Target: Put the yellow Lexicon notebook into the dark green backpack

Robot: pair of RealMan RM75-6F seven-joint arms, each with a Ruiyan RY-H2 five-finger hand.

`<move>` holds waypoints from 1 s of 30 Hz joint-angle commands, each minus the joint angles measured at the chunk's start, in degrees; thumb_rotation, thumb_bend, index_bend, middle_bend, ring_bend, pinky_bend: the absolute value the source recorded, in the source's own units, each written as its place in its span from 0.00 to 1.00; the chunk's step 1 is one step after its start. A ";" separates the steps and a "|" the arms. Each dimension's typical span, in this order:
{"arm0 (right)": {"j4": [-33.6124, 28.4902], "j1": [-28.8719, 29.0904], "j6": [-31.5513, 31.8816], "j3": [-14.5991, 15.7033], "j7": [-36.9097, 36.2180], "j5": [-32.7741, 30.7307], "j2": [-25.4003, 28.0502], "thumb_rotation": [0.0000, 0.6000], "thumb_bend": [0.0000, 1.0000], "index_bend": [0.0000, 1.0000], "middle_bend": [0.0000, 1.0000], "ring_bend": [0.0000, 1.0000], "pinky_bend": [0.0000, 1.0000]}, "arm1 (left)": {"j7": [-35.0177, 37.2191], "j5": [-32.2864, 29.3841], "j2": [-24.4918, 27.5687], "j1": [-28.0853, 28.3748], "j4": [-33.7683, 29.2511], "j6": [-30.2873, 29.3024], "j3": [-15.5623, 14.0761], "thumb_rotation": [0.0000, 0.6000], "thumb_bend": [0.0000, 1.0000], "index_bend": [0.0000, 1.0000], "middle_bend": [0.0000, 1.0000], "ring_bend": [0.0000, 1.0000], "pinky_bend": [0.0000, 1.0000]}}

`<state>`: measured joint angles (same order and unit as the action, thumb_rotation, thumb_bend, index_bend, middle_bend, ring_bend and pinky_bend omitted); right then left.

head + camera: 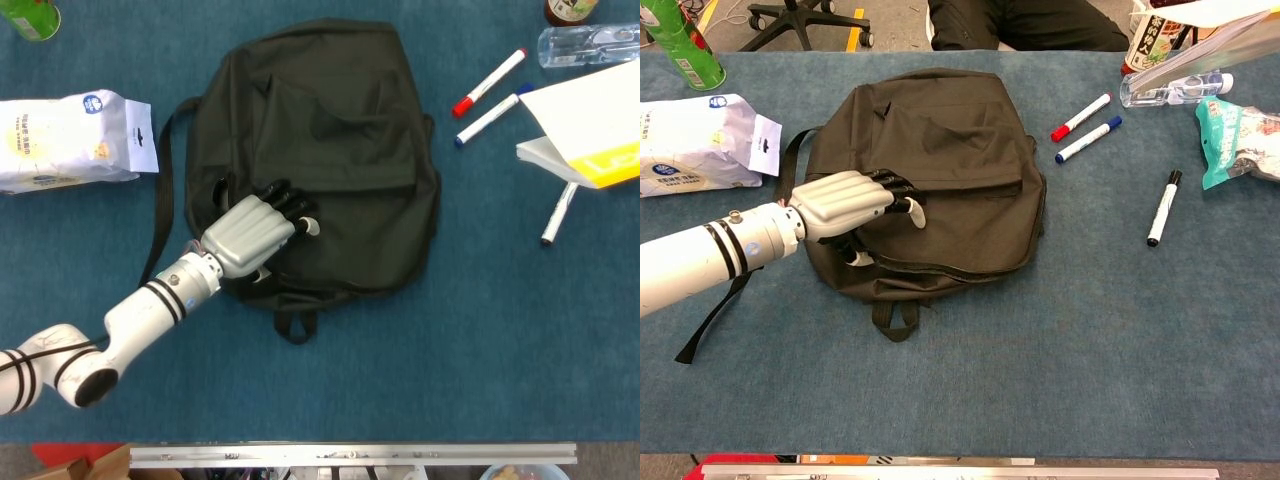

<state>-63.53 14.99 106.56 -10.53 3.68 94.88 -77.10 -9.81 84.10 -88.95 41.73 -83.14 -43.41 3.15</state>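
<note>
The dark green backpack lies flat in the middle of the blue table, zipped pocket up, and also shows in the chest view. My left hand reaches over its lower left part, fingers stretched across the fabric and thumb underneath near the zip seam; it holds nothing. The yellow Lexicon notebook hangs tilted at the right edge, partly cut off. In the chest view only the notebook's pale underside shows at the top right. My right hand is out of both views.
Red, blue and black markers lie right of the backpack. A clear water bottle lies at the back right, a white bag at the left, a green bottle in the back left corner. A teal packet sits far right.
</note>
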 commanded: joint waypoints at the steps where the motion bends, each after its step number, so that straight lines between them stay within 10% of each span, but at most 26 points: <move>1: 0.23 -0.13 0.09 -0.15 -0.36 -0.12 0.03 1.00 0.37 0.87 0.74 0.67 0.71 | -0.27 -0.94 -1.03 0.21 0.70 -0.51 0.22 1.00 0.26 0.36 0.19 0.13 0.06; 11: 0.09 -0.45 0.44 -0.54 -1.23 -0.20 0.29 1.00 0.37 0.88 0.75 0.67 0.71 | 3.38 -3.08 -2.76 -1.01 0.17 -4.25 0.88 1.00 0.38 0.66 0.31 0.21 0.07; 30: -6.88 -1.49 2.03 3.72 -5.66 6.85 3.10 1.00 0.37 0.89 0.75 0.68 0.73 | 21.19 -17.31 5.85 -2.28 -13.61 -0.70 8.04 1.00 0.38 0.69 0.40 0.29 0.14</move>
<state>-69.57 13.63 108.00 -7.52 -1.65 100.61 -74.24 9.10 69.08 -85.02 39.50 -94.61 -45.54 9.74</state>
